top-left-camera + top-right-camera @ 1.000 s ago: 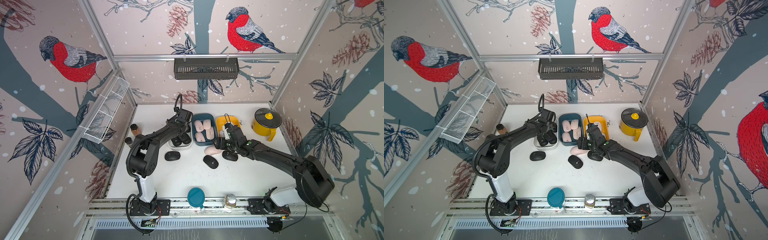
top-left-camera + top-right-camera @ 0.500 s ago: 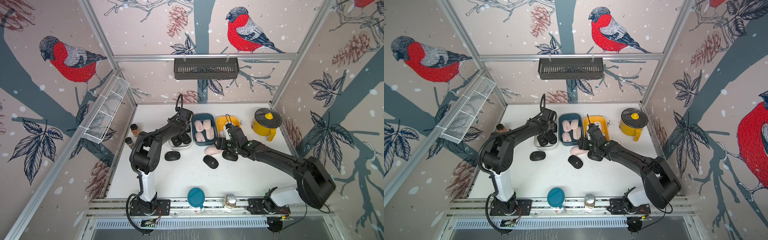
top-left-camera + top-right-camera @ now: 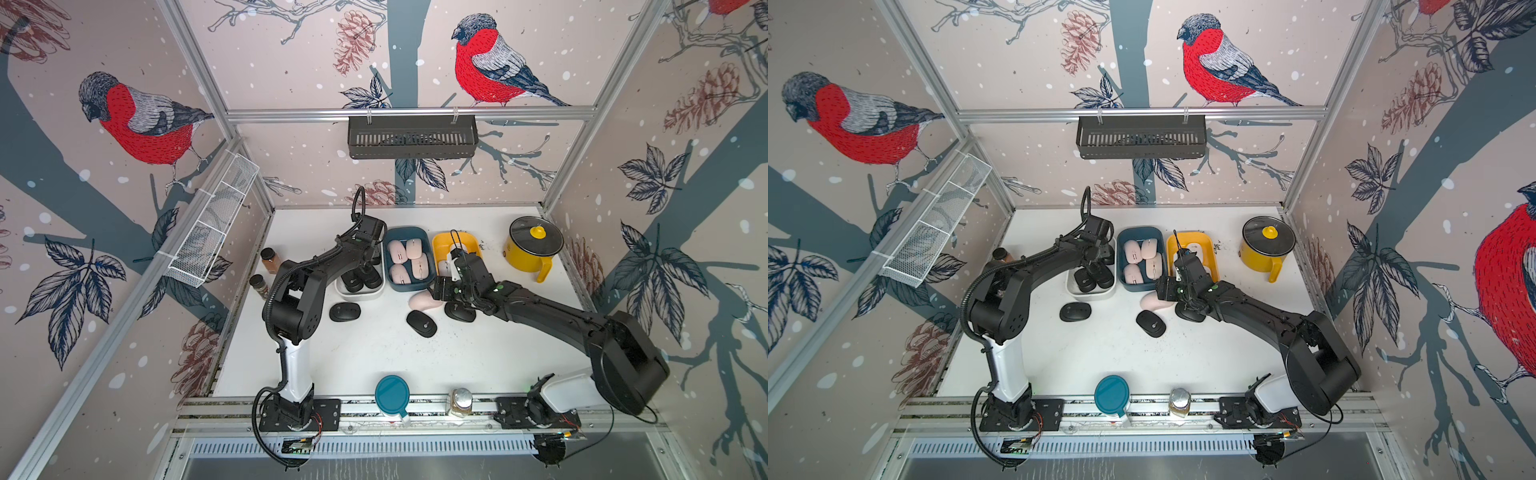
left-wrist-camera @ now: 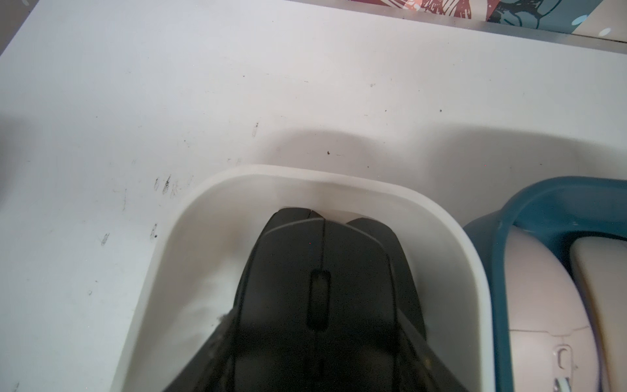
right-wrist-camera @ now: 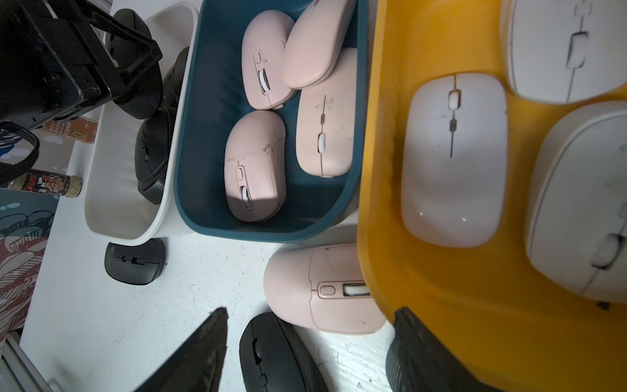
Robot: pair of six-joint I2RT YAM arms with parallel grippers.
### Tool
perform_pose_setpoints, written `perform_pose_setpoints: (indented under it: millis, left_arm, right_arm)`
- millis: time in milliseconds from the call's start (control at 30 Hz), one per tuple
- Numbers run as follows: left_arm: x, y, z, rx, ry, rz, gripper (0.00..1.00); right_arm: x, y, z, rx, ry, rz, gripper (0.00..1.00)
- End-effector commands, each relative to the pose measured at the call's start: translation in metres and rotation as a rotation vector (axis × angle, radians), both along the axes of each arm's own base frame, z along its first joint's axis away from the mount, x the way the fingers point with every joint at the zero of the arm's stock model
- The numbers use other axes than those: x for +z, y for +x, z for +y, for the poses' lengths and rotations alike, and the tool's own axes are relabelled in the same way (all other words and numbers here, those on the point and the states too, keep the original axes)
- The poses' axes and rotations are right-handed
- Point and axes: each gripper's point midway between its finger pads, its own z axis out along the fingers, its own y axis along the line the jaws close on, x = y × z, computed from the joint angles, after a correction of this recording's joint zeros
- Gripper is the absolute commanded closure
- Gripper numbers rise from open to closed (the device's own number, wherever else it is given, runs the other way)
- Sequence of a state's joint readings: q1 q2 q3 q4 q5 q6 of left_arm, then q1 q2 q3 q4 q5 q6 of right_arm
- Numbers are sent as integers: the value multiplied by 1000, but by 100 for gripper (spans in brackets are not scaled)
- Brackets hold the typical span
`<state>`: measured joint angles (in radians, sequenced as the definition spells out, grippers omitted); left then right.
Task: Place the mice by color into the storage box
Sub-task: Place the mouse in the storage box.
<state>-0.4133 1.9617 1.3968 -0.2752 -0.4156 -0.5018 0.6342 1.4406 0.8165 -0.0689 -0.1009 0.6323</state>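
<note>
The storage box is three bins side by side: white (image 3: 360, 294), blue (image 3: 388, 249) and yellow (image 3: 437, 246). Black mice lie in the white bin, pink mice (image 5: 256, 163) in the blue, white mice (image 5: 454, 163) in the yellow. My left gripper (image 4: 319, 356) is shut on a black mouse (image 4: 319, 271), low inside the white bin (image 4: 190, 210). My right gripper (image 5: 312, 315) hangs open over a loose black mouse (image 5: 274, 353), its fingers apart from it. A pink mouse (image 3: 424, 300) lies on the table beside it. Two more black mice (image 3: 345, 311) (image 3: 421, 323) lie loose in front of the bins.
A yellow lidded pot (image 3: 532, 249) stands at the back right. Two spice jars (image 3: 270, 259) (image 3: 257, 284) sit by the left wall. A teal lid (image 3: 392, 395) and a small jar (image 3: 460, 402) rest on the front rail. A black rack (image 3: 411, 137) hangs on the back wall.
The left arm's elbow has shifted slightly while its gripper stays in the white bin. The right gripper has barely moved over the loose black mouse.
</note>
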Motion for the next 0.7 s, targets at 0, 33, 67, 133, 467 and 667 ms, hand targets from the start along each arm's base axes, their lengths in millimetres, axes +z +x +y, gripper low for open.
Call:
perform_pose_setpoints:
  millis: [0,33,67,133,467,667]
  left_arm:
    - [-1,3,-1,7,-17,1,42]
    - [-2,3,0,11,-16,2,41]
    - [-3,3,1,14,-19,4,40]
    - [-5,3,3,22,-26,12,36]
    - [20,4,6,41,-62,-29,20]
    - [62,-6,7,54,-112,-72,19]
  right_arm:
    - [4,3,2,-10,18,-9,22]
    - [3,3,2,-10,19,-9,22]
    - [3,3,2,-12,20,-8,22]
    - [4,4,2,-12,21,-10,22]
    - [3,4,3,-7,18,-9,22]
    - [0,-3,7,44,-15,-43,22]
